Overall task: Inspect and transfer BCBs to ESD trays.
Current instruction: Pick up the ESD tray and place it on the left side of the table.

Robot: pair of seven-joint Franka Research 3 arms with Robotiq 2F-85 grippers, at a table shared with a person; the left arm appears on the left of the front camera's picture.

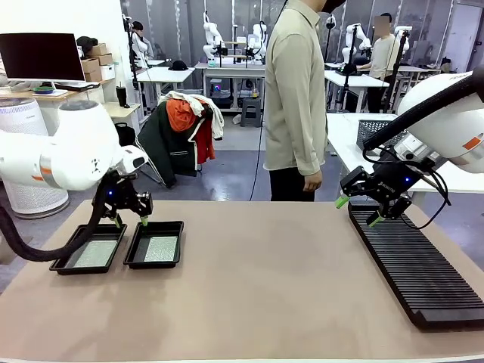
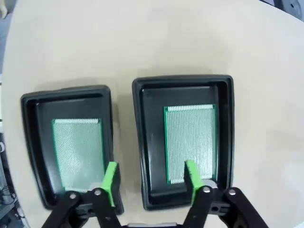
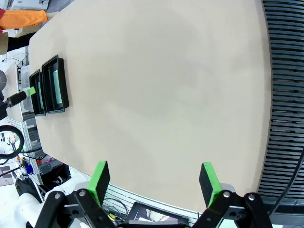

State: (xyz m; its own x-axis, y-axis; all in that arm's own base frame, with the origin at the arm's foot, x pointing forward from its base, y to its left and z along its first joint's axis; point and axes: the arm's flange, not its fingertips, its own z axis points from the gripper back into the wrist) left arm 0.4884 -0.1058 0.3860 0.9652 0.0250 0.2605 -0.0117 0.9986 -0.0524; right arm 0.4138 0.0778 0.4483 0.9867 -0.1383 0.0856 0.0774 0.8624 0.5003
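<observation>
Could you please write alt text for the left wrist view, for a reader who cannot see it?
Two black ESD trays sit side by side on a beige table, each holding one green BCB flat on its floor. The left gripper hangs above their near ends, its green-padded fingers spread apart and holding nothing.

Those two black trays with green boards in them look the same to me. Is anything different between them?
Little differs. The outer tray sits nearer the table's left edge; the inner tray sits beside it, toward the middle. The left gripper, jaws open, hovers over the gap between them. Both are shallow, black and rimmed, and each holds one green board lying flat.
</observation>
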